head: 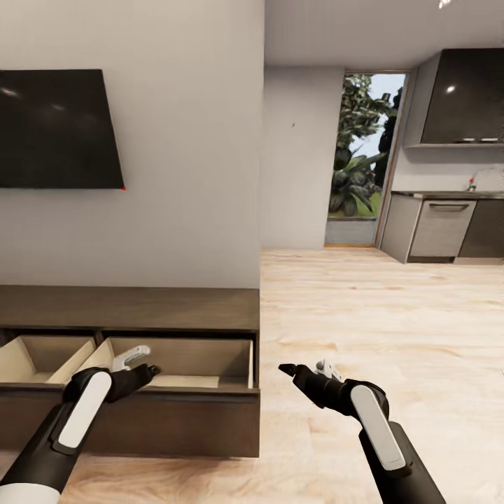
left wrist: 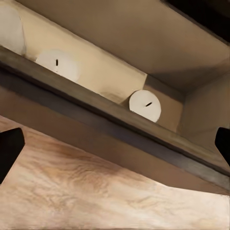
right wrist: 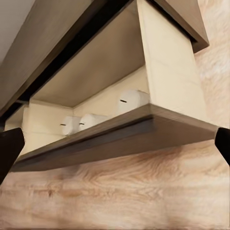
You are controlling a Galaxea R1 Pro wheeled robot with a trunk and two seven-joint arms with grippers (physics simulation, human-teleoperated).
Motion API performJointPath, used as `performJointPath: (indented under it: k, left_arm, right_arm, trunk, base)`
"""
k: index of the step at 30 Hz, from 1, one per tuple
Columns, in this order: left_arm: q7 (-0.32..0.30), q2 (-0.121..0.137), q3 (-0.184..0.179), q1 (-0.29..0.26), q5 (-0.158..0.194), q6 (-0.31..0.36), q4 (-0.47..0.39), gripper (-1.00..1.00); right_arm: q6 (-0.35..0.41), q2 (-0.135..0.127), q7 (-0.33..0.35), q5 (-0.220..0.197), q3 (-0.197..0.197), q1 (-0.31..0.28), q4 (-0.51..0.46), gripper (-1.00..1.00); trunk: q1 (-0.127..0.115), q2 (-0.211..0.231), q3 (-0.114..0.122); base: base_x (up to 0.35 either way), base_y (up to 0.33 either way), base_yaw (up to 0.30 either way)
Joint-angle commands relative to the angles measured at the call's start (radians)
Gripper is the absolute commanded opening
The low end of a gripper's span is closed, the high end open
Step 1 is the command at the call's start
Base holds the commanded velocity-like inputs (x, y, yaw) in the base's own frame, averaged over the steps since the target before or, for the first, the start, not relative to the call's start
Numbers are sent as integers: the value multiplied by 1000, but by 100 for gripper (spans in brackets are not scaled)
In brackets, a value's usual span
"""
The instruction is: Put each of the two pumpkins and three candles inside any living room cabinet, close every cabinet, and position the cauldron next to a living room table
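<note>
Candles (right wrist: 93, 120), three pale stubs, lie inside the cabinet's (head: 140, 308) pulled-out right-hand drawer (head: 182, 413) along its front panel, with the left gripper (head: 143, 364) spread open and empty over that drawer's front edge and the right gripper (head: 304, 369) open above bare floor (head: 392, 315) beyond its right corner.

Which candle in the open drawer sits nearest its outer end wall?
The lone candle beside the end wall; the other two candles sit together farther along the drawer.
</note>
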Motion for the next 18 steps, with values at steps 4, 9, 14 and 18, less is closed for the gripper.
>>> performJointPath:
  k: [4,9,14,18]
  left_arm:
    - [9,-1,22,0,12,18,0,100]
    - [9,0,27,0,10,27,0,100]
    - [9,0,28,0,10,28,2,100]
    - [8,0,29,0,10,28,5,100]
  right_arm:
    - [2,0,-10,-12,0,-1,-1,100]
    - [2,1,-10,-12,0,-1,0,100]
    - [2,2,-10,-12,-1,-1,5,100]
    - [2,2,-11,-10,0,-1,6,100]
  trunk:
    - [-1,-1,3]
    - [-1,-1,10]
    - [-1,-1,12]
    - [-1,-1,12]
  base:
    - [-286,227,-131]
    - [-213,245,-190]
    - [-165,270,-63]
    - [-211,274,-7]
